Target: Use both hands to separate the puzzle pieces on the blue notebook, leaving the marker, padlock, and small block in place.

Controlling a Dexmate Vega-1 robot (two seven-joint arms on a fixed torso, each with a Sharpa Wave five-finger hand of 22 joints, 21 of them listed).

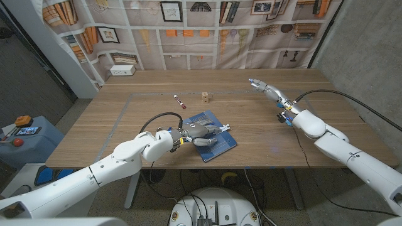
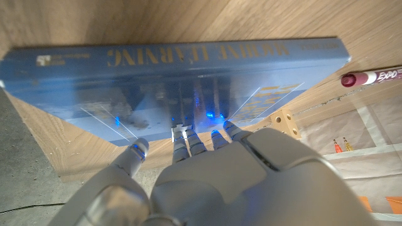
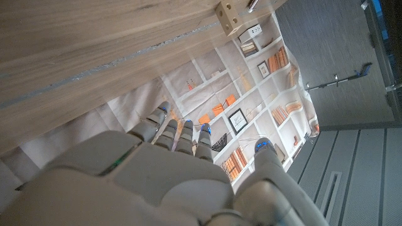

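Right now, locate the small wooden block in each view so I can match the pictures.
Head view: small wooden block beyond the blue book, right of the marker.
Left wrist view: the block between the book's corner and the left hand.
Right wrist view: at the table's edge.
Shared landmark: the block itself.

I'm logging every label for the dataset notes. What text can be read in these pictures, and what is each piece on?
"MACHINE LEARNING": spine of the blue book, printed in gold, seen upside down.
"EXPO": barrel of the marker.
Small white logo at the spine's end: too blurred to read.
Framed pictures on the backdrop: too small to read.
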